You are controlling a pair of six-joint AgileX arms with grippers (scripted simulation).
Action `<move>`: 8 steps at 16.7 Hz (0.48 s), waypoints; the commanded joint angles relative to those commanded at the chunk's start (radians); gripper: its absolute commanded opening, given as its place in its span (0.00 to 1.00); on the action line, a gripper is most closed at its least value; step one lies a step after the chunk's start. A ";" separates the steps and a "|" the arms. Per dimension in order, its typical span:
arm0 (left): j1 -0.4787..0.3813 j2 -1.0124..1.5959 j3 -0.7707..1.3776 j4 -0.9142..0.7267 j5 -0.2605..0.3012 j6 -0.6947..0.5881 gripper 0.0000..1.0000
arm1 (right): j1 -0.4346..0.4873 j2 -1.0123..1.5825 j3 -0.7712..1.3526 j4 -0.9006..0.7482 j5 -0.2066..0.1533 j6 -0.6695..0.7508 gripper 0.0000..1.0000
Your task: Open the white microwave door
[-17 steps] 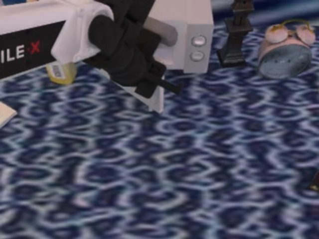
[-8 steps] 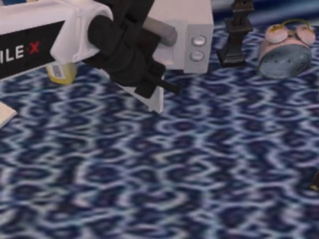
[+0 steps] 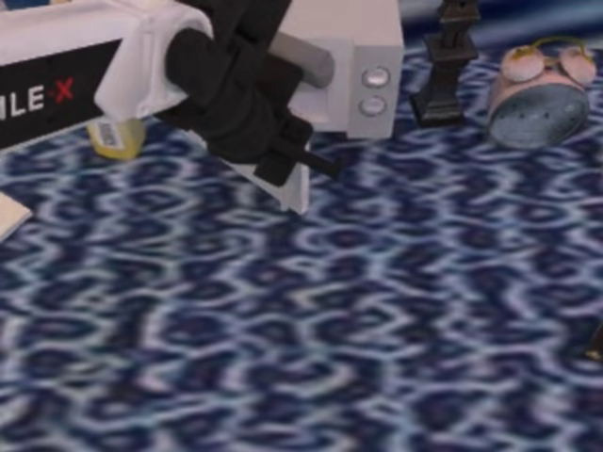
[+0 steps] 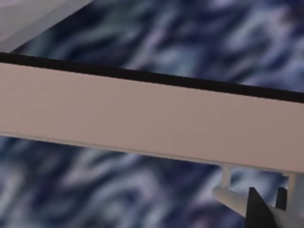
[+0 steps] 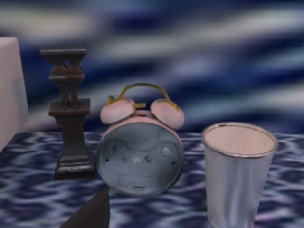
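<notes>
Door (image 3: pixel 294 193) of the white microwave (image 3: pixel 350 66) stands swung out over the counter (image 3: pixel 377 320); my left tool (image 3: pixel 306 160) sits at its edge, seemingly clamped on the handle (image 4: pixel 237 202), though my view's poor.

The table (image 3: pixel 311 330) is covered in a blue-and-white wavy patterned cloth. The microwave (image 3: pixel 353 56) stands on it at the far edge, and serves as landmark. Just right of the microwave stands a dark statuette (image 3: pixel 448 71), and right of that a pink alarm clock (image 3: pixel 539 94), its back facing the near side. A silver cup (image 5: pixel 237 173) stands beside the clock in the right wrist view. Left of the microwave, partly under the arm, lies a yellow object (image 3: pixel 115 139). A pale corner (image 3: pixel 9 218) lies at the table's left edge.
</notes>
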 joint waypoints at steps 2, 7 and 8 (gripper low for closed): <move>0.000 0.000 0.000 0.000 0.000 0.000 0.00 | 0.000 0.000 0.000 0.000 0.000 0.000 1.00; 0.000 -0.005 -0.011 0.001 0.015 0.010 0.00 | 0.000 0.000 0.000 0.000 0.000 0.000 1.00; 0.007 -0.013 -0.020 0.002 0.023 0.028 0.00 | 0.000 0.000 0.000 0.000 0.000 0.000 1.00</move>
